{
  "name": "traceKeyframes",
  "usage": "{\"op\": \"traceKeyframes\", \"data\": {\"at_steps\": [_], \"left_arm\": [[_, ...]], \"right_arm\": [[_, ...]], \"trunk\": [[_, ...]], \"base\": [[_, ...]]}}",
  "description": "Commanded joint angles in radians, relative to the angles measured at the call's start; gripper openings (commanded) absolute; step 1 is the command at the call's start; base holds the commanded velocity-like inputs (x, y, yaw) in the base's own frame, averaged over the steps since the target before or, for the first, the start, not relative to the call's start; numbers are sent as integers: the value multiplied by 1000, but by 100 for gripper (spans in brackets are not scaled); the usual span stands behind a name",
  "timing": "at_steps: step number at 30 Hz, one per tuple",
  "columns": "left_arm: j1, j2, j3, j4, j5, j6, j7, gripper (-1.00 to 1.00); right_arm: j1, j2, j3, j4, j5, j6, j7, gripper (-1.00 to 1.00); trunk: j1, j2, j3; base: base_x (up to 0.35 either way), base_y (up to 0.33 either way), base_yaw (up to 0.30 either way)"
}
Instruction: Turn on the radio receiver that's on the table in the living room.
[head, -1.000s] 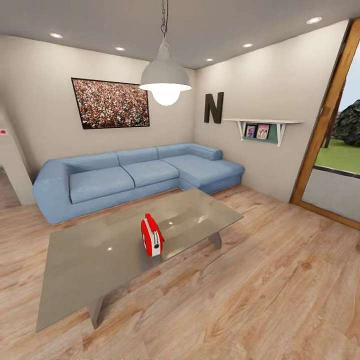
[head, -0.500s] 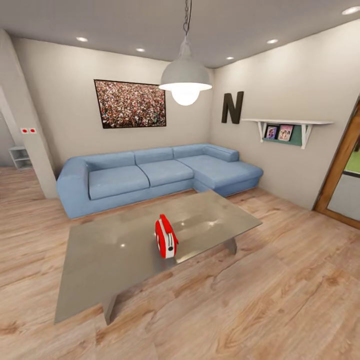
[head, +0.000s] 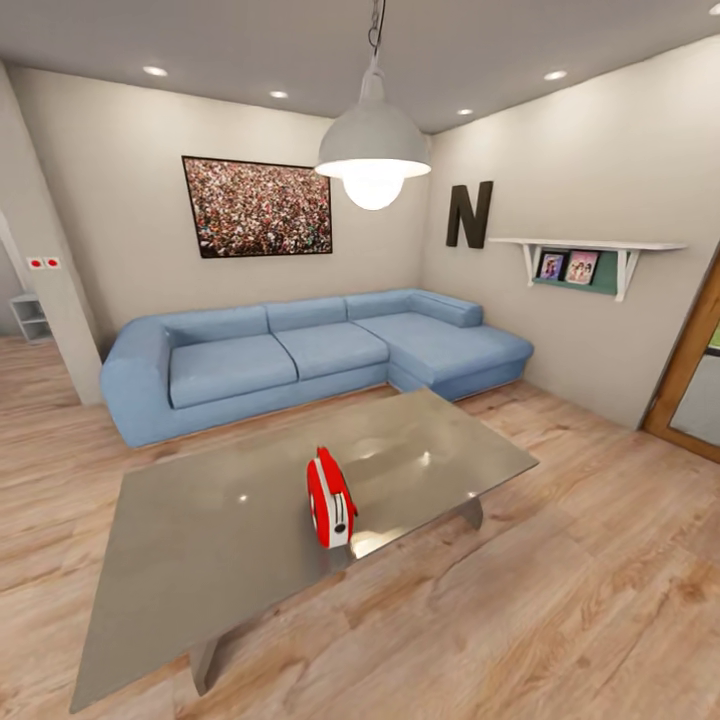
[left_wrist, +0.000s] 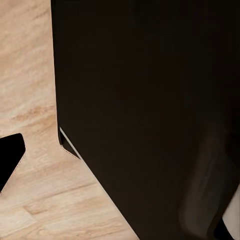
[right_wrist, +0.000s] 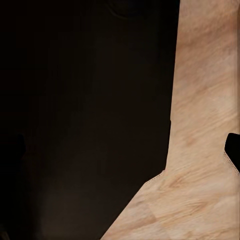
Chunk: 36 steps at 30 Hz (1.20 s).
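The red radio receiver (head: 330, 497) with white trim stands upright on the low grey-brown glossy table (head: 200, 540), near the table's front edge and a little right of its middle. I see it edge-on, so its dial face is hidden. It is in the living room, with light wood plank floor (head: 560, 600) all around the table. In the left wrist view a dark fingertip (left_wrist: 9, 161) pokes in over the floor beside the robot's black body (left_wrist: 150, 110). The right wrist view shows a dark fingertip (right_wrist: 233, 154) the same way. Neither view shows how the jaws stand.
A blue sectional sofa (head: 300, 355) runs along the far wall behind the table. A white pendant lamp (head: 373, 150) hangs above the table. A crowd picture (head: 258, 207), a letter N (head: 468, 213) and a wall shelf (head: 590, 255) are on the walls. A wooden door frame (head: 690, 370) is at right.
The whole head view has shifted: the camera turned left, then moved closer, so table and radio look larger. The radio has not moved on the table.
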<state>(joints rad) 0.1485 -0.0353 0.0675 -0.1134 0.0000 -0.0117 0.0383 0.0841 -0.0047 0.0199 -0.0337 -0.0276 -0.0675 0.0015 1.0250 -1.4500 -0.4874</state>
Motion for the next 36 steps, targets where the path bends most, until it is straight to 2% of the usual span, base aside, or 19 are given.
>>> {"op": "traceKeyframes", "data": {"at_steps": [1, 36], "left_arm": [[0, 0, 0, 0, 0, 0, 0, 100], [0, -1, 1, -3, -1, -5, 0, 100]], "right_arm": [[0, 0, 0, 0, 0, 0, 0, 100], [0, 0, 0, 0, 0, 0, 0, 100]], "trunk": [[0, 0, 0], [0, 0, 0]], "base": [[323, 0, 0], [323, 0, 0]]}}
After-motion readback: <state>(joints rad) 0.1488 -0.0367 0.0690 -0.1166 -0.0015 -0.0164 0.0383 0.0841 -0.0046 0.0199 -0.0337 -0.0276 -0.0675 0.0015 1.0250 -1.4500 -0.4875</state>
